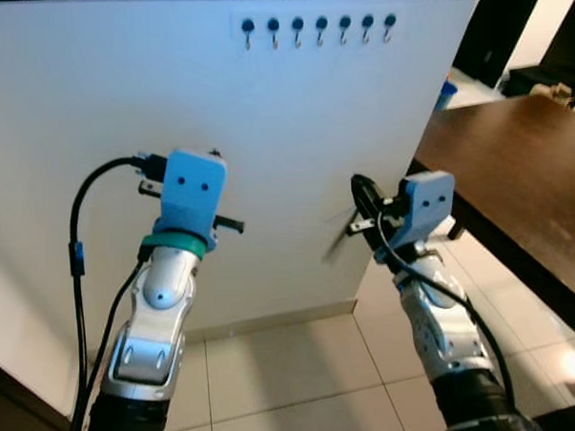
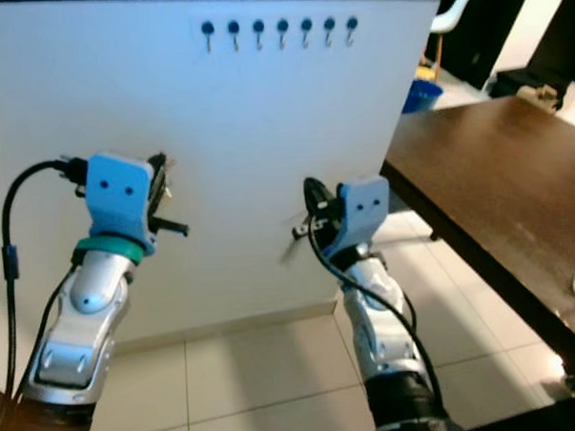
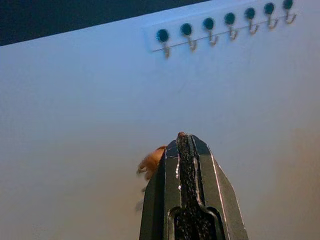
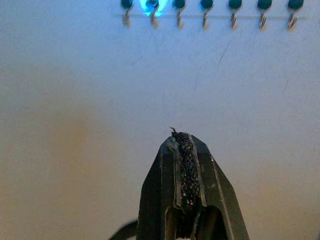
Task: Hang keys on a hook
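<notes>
A broad white wall (image 1: 121, 108) faces the robot, with pale floor tiles (image 1: 275, 369) below and a dark brown tabletop (image 1: 524, 176) off to the right. High on the wall runs a short row of seven small hooks (image 1: 319, 28), each a dark knob with a metal curl beneath. Both silver arms are raised toward the wall, well below that row. The left hand (image 3: 182, 150) is clenched, its two black fingers pressed flat together, and something small and orange-brown (image 3: 151, 162) pokes out beside its tip; this is probably the keys or their fob, though it is too blurred to be sure. The right hand (image 4: 182, 145) is clenched too, with nothing seen in it. The step in hand looks like lifting the keys to a hook. To do it well, the left arm should rise until the ring sits just above a curl, lower onto it, and only then let go.
</notes>
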`<state>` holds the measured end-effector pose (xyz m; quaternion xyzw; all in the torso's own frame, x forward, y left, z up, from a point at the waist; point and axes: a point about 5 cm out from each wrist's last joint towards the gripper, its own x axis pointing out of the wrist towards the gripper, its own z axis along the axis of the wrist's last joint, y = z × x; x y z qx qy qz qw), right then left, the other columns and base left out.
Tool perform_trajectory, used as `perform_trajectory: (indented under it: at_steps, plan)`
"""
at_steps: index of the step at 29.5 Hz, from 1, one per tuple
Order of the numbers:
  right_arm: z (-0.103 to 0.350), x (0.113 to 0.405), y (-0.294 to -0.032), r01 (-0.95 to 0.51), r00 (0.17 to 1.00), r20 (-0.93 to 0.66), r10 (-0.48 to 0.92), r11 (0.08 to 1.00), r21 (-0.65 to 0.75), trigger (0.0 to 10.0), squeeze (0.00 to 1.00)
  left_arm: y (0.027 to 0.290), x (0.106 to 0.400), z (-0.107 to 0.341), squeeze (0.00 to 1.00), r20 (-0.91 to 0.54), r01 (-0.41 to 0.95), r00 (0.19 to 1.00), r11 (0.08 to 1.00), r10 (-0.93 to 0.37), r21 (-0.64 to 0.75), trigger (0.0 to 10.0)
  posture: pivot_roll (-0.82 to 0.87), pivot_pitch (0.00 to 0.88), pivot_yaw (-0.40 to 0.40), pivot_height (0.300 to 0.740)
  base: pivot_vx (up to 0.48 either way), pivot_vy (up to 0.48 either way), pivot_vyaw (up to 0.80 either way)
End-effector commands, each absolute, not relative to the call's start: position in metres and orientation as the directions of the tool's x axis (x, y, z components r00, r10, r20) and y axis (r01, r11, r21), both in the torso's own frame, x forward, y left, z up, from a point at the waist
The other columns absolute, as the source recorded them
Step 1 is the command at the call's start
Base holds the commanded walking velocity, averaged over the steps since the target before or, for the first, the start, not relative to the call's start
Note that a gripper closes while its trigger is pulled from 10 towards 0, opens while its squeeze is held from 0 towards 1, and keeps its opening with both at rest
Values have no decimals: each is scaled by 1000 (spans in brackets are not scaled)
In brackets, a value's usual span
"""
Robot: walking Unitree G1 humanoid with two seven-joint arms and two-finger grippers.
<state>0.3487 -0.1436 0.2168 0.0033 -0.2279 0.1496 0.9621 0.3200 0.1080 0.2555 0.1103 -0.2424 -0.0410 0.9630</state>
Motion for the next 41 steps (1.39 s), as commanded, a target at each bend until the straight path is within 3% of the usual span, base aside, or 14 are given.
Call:
perform_trajectory:
  at_steps: [1, 8, 23, 41]
  plan:
    - [231, 346, -142, -286, 819, 496, 289, 955, -83, 10000, 0, 98, 320, 254, 0, 458, 59, 872, 967, -170, 248, 10000, 65, 8, 61, 740, 480, 0, 0]
    - [239, 345, -144, -280, 805, 525, 275, 957, -73, 10000, 0, 94, 319, 255, 0, 460, 76, 868, 967, -185, 244, 10000, 62, 14, 59, 740, 480, 0, 0]
    - [214, 339, -155, -245, 855, 454, 250, 967, -71, 10000, 0, 86, 307, 282, 0, 529, 179, 807, 963, -261, 202, 10000, 54, 57, 66, 740, 436, 0, 0]
    - [215, 337, -153, -262, 850, 449, 274, 961, -91, 10000, 0, 78, 278, 302, 0, 556, 363, 695, 890, -457, 277, 10000, 59, 76, 56, 740, 0, 0, 0]
